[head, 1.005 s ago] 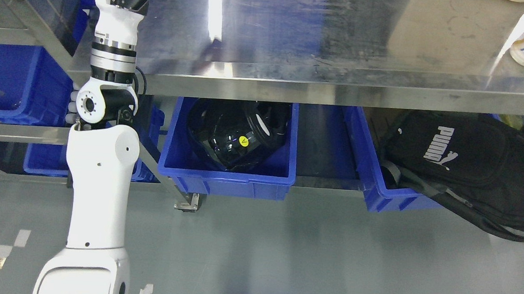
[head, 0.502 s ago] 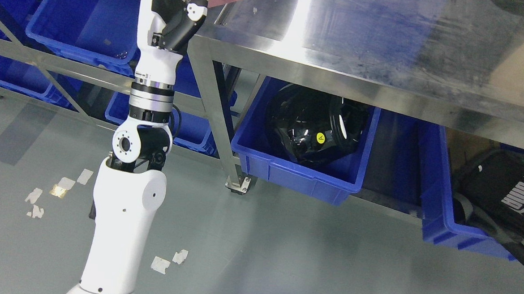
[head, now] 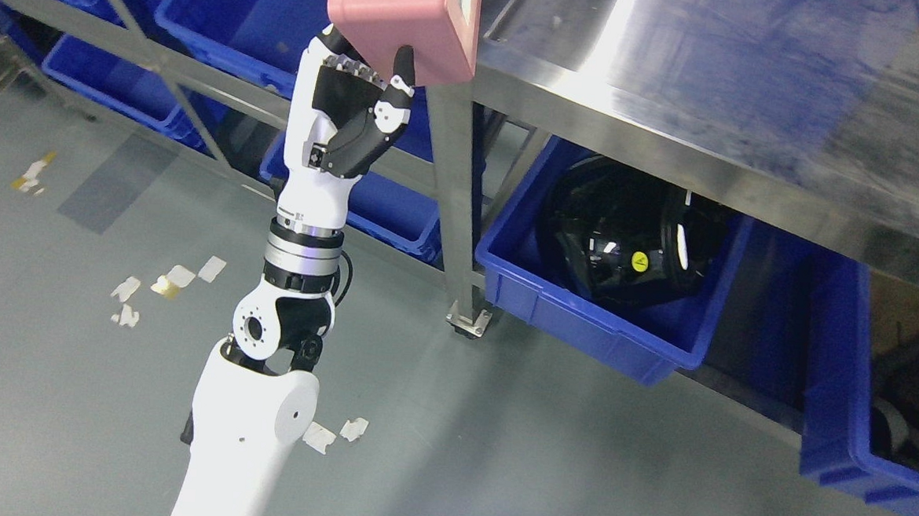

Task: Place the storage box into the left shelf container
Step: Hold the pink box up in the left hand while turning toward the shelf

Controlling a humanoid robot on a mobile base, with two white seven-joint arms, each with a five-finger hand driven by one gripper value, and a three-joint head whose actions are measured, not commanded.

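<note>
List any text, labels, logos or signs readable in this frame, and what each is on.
No readable words or numbers.
Yellow round sticker on the black helmet in the blue bin: a dark mark, too small to read.
Small print on the left hand wrist: too small to read.
Pink box held by that hand: no text visible on the faces shown.

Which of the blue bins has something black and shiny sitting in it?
The blue bin under the steel table, right of its leg; it holds a glossy black helmet. The shelf bins at left look empty.
</note>
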